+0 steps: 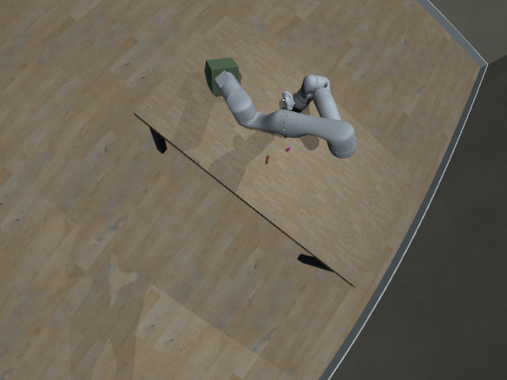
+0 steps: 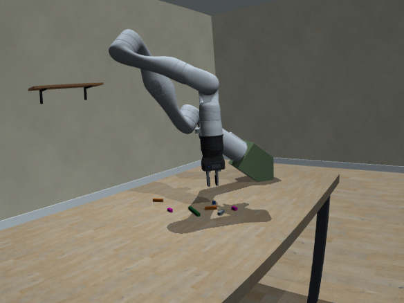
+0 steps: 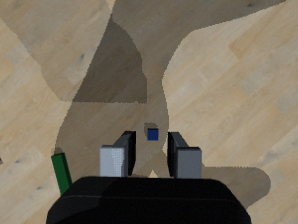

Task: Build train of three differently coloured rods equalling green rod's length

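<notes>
While the blue rod [image 2: 214, 203] [image 3: 153, 134] lies by itself in the arm's shadow, beyond the near orange rod [image 2: 210, 207] in the exterior view, no train has been laid. The grey rod [image 2: 221, 212] sits just beside that orange rod's end, but turned at an angle to it, so the two make no straight line. One magenta rod [image 2: 234, 208] lies a little past the grey one; the green rod [image 2: 194, 211] [image 3: 61, 174], the length to match, rests on the other side of the near orange rod, slanting. Farther out are a second magenta rod [image 2: 169, 209] and a second orange rod [image 2: 158, 200], each apart from the rest. Blue, grey and orange add up to the green rod's eight, so those three look like the train to build, and all the aligning, joining and clearing of spares is left to do. Above the surface [image 2: 145, 249], the gripper [image 2: 212, 185] [image 3: 151, 146] hangs with its fingers parted about halfway, holding nothing and touching no rod. In the wrist view the blue rod shows beyond the gap between the fingertips, which suggests that it is the next pick; a descent and a gentle squeeze would come next.
</notes>
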